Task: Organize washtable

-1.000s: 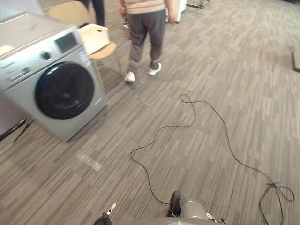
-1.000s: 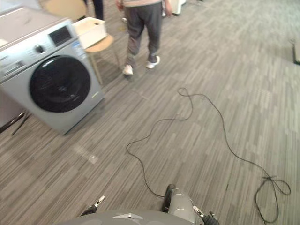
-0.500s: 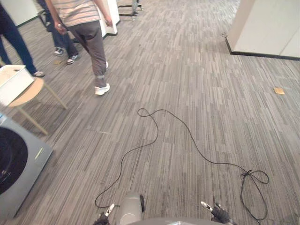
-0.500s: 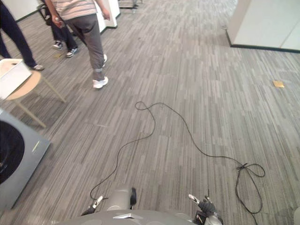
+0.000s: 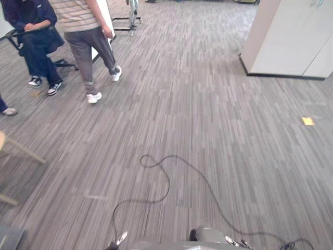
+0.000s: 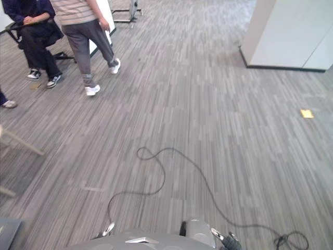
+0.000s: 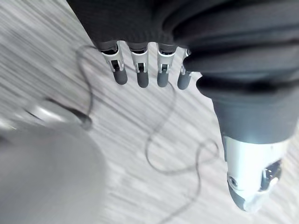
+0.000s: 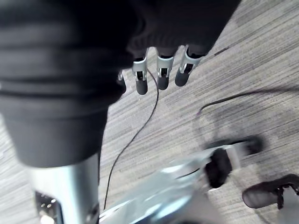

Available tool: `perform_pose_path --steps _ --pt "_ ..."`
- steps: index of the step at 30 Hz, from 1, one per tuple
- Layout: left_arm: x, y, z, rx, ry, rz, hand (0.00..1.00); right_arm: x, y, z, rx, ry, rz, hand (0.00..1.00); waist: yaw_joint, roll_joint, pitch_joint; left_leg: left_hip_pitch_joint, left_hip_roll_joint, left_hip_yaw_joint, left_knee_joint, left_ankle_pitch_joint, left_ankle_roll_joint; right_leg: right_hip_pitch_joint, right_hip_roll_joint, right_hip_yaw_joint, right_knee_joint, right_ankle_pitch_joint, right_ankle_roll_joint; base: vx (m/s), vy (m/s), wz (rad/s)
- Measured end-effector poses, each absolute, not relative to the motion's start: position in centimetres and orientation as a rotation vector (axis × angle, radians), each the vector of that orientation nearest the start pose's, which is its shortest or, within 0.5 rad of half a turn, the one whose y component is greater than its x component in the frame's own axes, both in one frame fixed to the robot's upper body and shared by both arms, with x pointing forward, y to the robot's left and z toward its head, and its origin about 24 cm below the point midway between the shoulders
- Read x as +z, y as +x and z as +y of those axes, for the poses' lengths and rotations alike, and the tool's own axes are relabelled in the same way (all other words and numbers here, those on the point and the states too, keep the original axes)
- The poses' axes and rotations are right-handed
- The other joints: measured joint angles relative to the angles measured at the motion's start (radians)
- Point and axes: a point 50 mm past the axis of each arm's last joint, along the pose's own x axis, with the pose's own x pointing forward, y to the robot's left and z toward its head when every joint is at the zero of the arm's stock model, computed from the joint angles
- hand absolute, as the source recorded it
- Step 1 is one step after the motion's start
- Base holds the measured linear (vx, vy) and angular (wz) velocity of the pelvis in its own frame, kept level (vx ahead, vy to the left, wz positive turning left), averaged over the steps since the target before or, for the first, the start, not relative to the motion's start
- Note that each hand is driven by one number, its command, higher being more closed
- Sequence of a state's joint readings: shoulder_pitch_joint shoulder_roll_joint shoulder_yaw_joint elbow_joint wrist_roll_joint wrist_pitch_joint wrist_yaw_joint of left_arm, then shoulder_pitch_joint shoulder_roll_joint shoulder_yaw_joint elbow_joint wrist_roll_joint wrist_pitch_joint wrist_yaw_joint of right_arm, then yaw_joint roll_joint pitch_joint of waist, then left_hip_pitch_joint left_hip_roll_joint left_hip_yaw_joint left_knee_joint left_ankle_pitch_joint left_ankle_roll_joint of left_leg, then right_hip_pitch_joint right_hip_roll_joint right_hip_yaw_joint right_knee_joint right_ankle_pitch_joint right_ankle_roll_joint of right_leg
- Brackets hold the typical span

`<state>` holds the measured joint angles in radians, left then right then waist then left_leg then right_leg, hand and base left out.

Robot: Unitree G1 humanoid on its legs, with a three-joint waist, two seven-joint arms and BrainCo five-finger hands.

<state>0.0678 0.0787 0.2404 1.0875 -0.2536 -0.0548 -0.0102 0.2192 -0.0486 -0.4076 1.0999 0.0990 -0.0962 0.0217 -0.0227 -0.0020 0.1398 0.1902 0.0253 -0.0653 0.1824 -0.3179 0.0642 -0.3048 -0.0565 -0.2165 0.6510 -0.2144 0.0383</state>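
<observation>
My left hand (image 7: 140, 70) hangs beside me over the grey striped carpet, its fingers straight and relaxed and holding nothing. My right hand (image 8: 161, 74) hangs the same way on the other side, fingers loose and empty. In the head views, the tips of the left hand (image 5: 120, 238) and the right hand (image 5: 237, 242) just peek in at the bottom edge. A grey corner of the washing machine (image 5: 7, 238) sits at the lower left.
A person in a striped shirt and grey trousers (image 5: 83, 36) walks at the far left. Beside them, a person in dark clothes (image 5: 34, 31) sits. A white cabinet (image 5: 291, 36) stands at the far right. A wooden stool leg (image 5: 18, 149) crosses the left edge, and a yellow scrap (image 5: 308, 121) lies on the carpet.
The camera has swung to the right: the washing machine and stool have slid off to the left, and the white cabinet has come in. The walking person has stepped further away. Both hands still hang empty.
</observation>
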Motion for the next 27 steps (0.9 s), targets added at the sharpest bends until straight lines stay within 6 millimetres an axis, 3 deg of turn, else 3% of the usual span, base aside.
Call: perform_pose_path --steps 1,2,3,4,5,6,7,8,9,10,11,12,13,14,15,16,17,18,19,20,21,22,23,24,25,26,27 --pt "-15.5 11.6 20.7 0.377 -0.271 0.982 0.0 -16.9 1.2 -21.3 -0.528 0.257 1.19 0.0 -0.007 -0.022 -0.003 0.049 0.007 -0.024 -0.033 -0.033 -0.006 -0.035 -0.025 -0.002 -0.244 0.071 0.048 0.85 -0.467 0.72" --pt "-15.1 12.9 19.9 0.357 -0.286 0.936 0.0 -17.1 0.5 -20.7 -0.522 0.269 1.225 0.0 -0.015 -0.031 -0.014 0.095 0.02 -0.033 -0.067 -0.069 -0.002 -0.082 -0.045 0.006 -0.37 0.153 0.065 0.86 -0.475 0.54" --pt "-15.0 12.8 19.8 0.366 -0.299 0.927 0.0 -17.1 -0.1 -20.8 -0.532 0.271 1.236 0.0 -0.024 -0.017 -0.03 0.121 0.032 -0.041 -0.072 -0.078 0.011 -0.096 -0.036 0.002 -0.333 0.192 0.049 0.96 -0.447 0.41" --pt "-15.2 12.7 18.7 0.359 -0.326 0.924 0.0 -17.0 -1.0 -21.2 -0.557 0.268 1.255 0.0 -0.03 -0.011 -0.051 0.084 0.043 -0.064 0.088 -0.065 -0.009 -0.108 -0.013 0.02 -0.25 0.237 -0.041 1.0 -0.389 0.13" --pt "-15.5 12.1 17.4 0.374 -0.383 0.943 0.0 -16.9 -0.9 -22.0 -0.591 0.27 1.241 0.0 -0.025 0.039 -0.063 -0.013 0.07 -0.08 0.36 -0.021 -0.056 -0.076 0.022 0.0 -0.221 0.174 -0.083 0.92 -0.371 -0.04" --pt "-15.7 11.6 17.0 0.393 -0.41 0.954 0.0 -16.7 -0.8 -22.5 -0.602 0.264 1.23 0.0 -0.023 0.058 -0.07 -0.069 0.076 -0.092 0.495 0.05 -0.096 -0.056 0.044 -0.003 -0.217 0.149 -0.102 0.74 -0.333 -0.27" --pt "-15.9 10.8 16.9 0.428 -0.442 0.973 0.0 -16.6 0.1 -22.9 -0.598 0.252 1.2 0.0 -0.019 0.077 -0.066 -0.166 0.076 -0.117 0.738 0.204 -0.18 0.013 0.08 0.0 -0.224 0.092 -0.129 0.47 -0.211 -0.23" --pt "-16.0 10.5 17.3 0.449 -0.447 0.974 0.0 -16.6 0.5 -23.0 -0.592 0.251 1.188 0.0 -0.019 0.079 -0.062 -0.209 0.078 -0.114 0.839 0.244 -0.213 0.056 0.096 0.003 -0.233 0.065 -0.139 0.5 -0.185 -0.17" --pt "-16.0 10.0 18.2 0.472 -0.431 0.972 0.0 -16.6 1.1 -23.0 -0.583 0.25 1.182 0.0 -0.01 0.069 -0.046 -0.276 0.083 -0.087 0.997 0.249 -0.183 0.173 0.123 0.015 -0.276 0.021 -0.155 0.39 -0.094 -0.28" --pt "-15.9 9.4 19.4 0.483 -0.398 0.975 0.0 -16.7 1.4 -22.6 -0.57 0.252 1.182 0.0 0.022 0.038 -0.029 -0.329 0.082 -0.028 1.074 0.212 -0.13 0.292 0.133 0.052 -0.322 -0.018 -0.163 0.33 -0.057 -0.37" --pt "-16.0 8.9 19.9 0.487 -0.381 0.986 0.0 -16.7 1.8 -22.4 -0.552 0.246 1.178 0.0 0.031 0.026 -0.032 -0.379 0.081 0.002 1.091 0.19 -0.113 0.337 0.134 0.068 -0.349 -0.031 -0.163 0.16 0.005 -0.51" --pt "-16.0 8.1 20.6 0.513 -0.379 0.991 0.0 -16.6 3.4 -22.2 -0.534 0.244 1.142 0.0 0.042 0.015 -0.038 -0.498 0.079 0.042 1.054 0.141 -0.089 0.42 0.135 0.089 -0.41 -0.048 -0.163 -0.06 0.095 -0.54" --pt "-15.9 8.2 21.3 0.514 -0.357 0.982 0.0 -16.4 5.4 -22.3 -0.531 0.26 1.098 0.0 0.066 -0.001 -0.04 -0.589 0.05 0.063 0.868 0.108 -0.087 0.478 0.119 0.115 -0.457 -0.064 -0.155 -0.14 0.123 -0.6" --pt "-15.8 8.0 21.6 0.513 -0.343 0.988 0.0 -16.4 6.2 -22.2 -0.517 0.259 1.084 0.0 0.075 -0.01 -0.044 -0.608 0.025 0.061 0.724 0.107 -0.092 0.508 0.104 0.131 -0.475 -0.074 -0.147 -0.26 0.195 -0.93" --pt "-16.2 6.8 21.3 0.506 -0.331 1.033 0.0 -16.0 8.4 -22.0 -0.477 0.245 1.035 0.0 0.095 -0.003 -0.043 -0.616 0.001 0.058 0.4 0.138 -0.112 0.563 0.086 0.182 -0.501 -0.084 -0.135 -0.17 0.236 -1.2" --pt "-16.6 5.0 20.8 0.506 -0.326 1.093 0.0 -15.6 9.7 -22.2 -0.452 0.221 0.993 0.0 0.105 0.033 -0.054 -0.608 0.009 0.057 0.124 0.219 -0.127 0.615 0.09 0.238 -0.511 -0.087 -0.134 0.02 0.251 -1.21" --pt "-16.9 3.9 20.3 0.502 -0.326 1.132 0.0 -15.5 9.8 -22.2 -0.443 0.21 0.981 0.0 0.113 0.049 -0.059 -0.609 0.01 0.058 0.071 0.269 -0.11 0.641 0.092 0.265 -0.502 -0.089 -0.138 0.41 0.219 -1.11" --pt "-17.1 2.1 19.9 0.512 -0.328 1.19 0.0 -15.7 9.6 -21.4 -0.414 0.21 0.995 0.0 0.126 0.049 -0.077 -0.604 0.003 0.067 0.115 0.374 -0.106 0.656 0.081 0.305 -0.427 -0.095 -0.142 0.67 0.135 -0.73" --pt "-17.2 1.1 20.3 0.528 -0.312 1.22 0.0 -16.0 8.9 -20.8 -0.409 0.222 1.016 0.0 0.124 0.026 -0.105 -0.605 -0.015 0.092 0.162 0.391 -0.097 0.611 0.055 0.317 -0.297 -0.095 -0.139 0.83 0.129 -0.55" --pt "-17.1 0.8 21.0 0.538 -0.29 1.23 0.0 -16.2 8.2 -20.5 -0.416 0.232 1.037 0.0 0.109 -0.017 -0.11 -0.592 -0.05 0.115 0.223 0.339 -0.049 0.518 0.022 0.331 -0.044 -0.045 -0.039 0.68 0.088 -0.12" --pt "-17.0 1.1 21.6 0.537 -0.272 1.225 0.0 -16.3 7.9 -20.3 -0.419 0.237 1.046 0.0 0.101 -0.039 -0.102 -0.573 -0.074 0.119 0.242 0.302 -0.048 0.47 0.009 0.348 0.084 0.024 0.036 0.75 0.024 0.26" --pt "-16.8 2.0 22.8 0.508 -0.21 1.218 0.0 -16.6 7.3 -19.9 -0.423 0.253 1.07 0.0 0.075 -0.079 -0.078 -0.506 -0.127 0.114 0.236 0.253 -0.025 0.381 -0.023 0.328 0.317 0.178 0.069 0.75 -0.075 0.41" --pt "-16.7 3.2 22.9 0.464 -0.178 1.2 0.0 -16.6 7.2 -20.1 -0.455 0.288 1.066 0.0 0.057 -0.082 -0.047 -0.41 -0.146 0.106 0.217 0.221 -0.008 0.315 -0.044 0.285 0.46 0.141 0.009 0.76 -0.091 0.32" --pt "-16.6 3.8 22.7 0.445 -0.175 1.189 0.0 -16.5 7.1 -20.4 -0.466 0.29 1.059 0.0 0.053 -0.07 -0.042 -0.362 -0.145 0.097 0.204 0.197 0.003 0.278 -0.041 0.266 0.489 0.114 -0.009 0.76 -0.093 0.05" --pt "-16.5 5.3 22.2 0.402 -0.166 1.154 0.0 -16.4 7.0 -21.3 -0.48 0.281 1.045 0.0 0.048 -0.035 -0.032 -0.258 -0.13 0.08 0.159 0.167 0.016 0.225 -0.02 0.221 0.46 0.037 -0.019 0.65 -0.059 0.08" --pt "-16.3 6.9 21.6 0.356 -0.158 1.117 0.0 -16.3 6.4 -21.9 -0.481 0.265 1.056 0.0 0.037 -0.015 -0.028 -0.17 -0.103 0.063 0.108 0.142 0.031 0.185 0.008 0.172 0.331 -0.041 -0.027 0.66 -0.077 0.2" --pt "-16.2 7.9 21.2 0.344 -0.168 1.088 0.0 -16.4 6.0 -22.0 -0.483 0.259 1.065 0.0 0.036 -0.007 -0.033 -0.137 -0.094 0.052 0.088 0.129 0.032 0.152 0.016 0.154 0.268 -0.061 -0.029 0.59 -0.115 0.44"
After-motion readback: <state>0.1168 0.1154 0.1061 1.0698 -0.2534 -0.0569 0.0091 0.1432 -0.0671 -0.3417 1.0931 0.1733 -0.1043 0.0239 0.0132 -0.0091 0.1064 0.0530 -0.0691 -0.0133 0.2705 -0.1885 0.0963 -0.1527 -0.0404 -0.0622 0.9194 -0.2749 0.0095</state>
